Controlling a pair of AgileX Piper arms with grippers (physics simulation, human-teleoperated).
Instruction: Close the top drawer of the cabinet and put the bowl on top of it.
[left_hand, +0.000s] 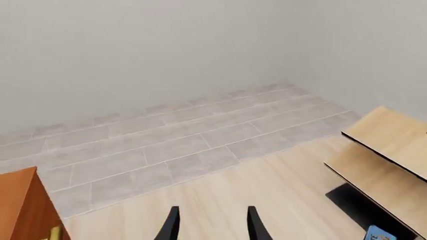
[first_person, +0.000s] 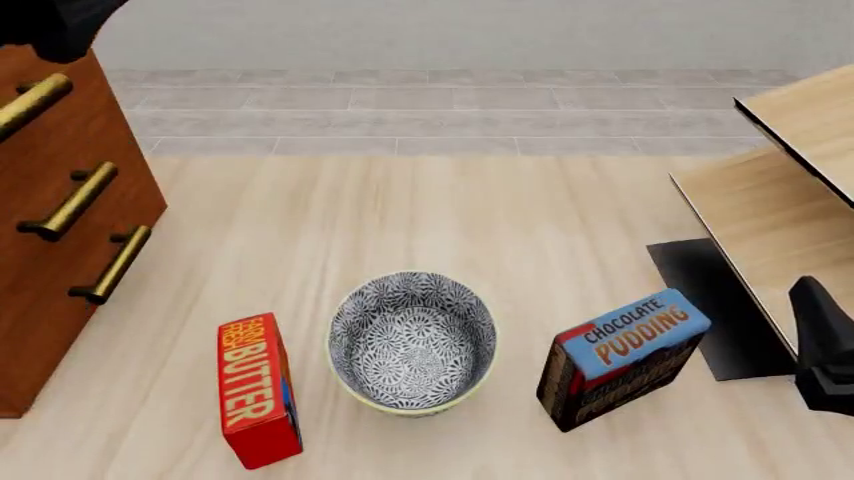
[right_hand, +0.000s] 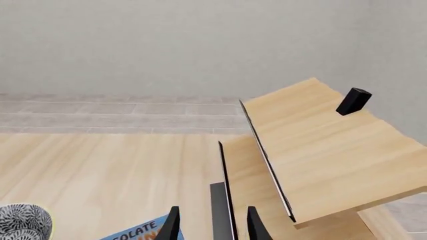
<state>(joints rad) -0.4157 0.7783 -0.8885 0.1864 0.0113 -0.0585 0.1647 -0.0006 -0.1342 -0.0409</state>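
Pale wood across the whole bench (first_person: 441, 210), grey tiled floor beyond its far edge. Reddish-brown cabinet (first_person: 54, 250) at the left edge of the front view, tilted in perspective, three brass bar handles down its front; top drawer (first_person: 34, 100) uppermost, cannot tell from this angle whether shut or ajar. Light-wood furniture with black edge (first_person: 787, 190) at the right, in two stepped slabs. Near the front edge, in a row: red butter box (first_person: 256, 390) lying on the left, the bowl (first_person: 412, 342) in the middle, upright and empty, grey-and-white floral inside, just beside the butter box but apart; blue chocolate pudding box (first_person: 625, 358) to its right, tipped at an angle. Left gripper (left_hand: 211, 225) seen in its wrist view with jaws parted and nothing between them, aimed over bare bench toward the floor, cabinet corner at the frame edge, bowl out of that view. Right gripper (right_hand: 211, 225) likewise parted and holding nothing, pointed at the light-wood furniture, bowl well off to one side of the jaws, only part of it showing.
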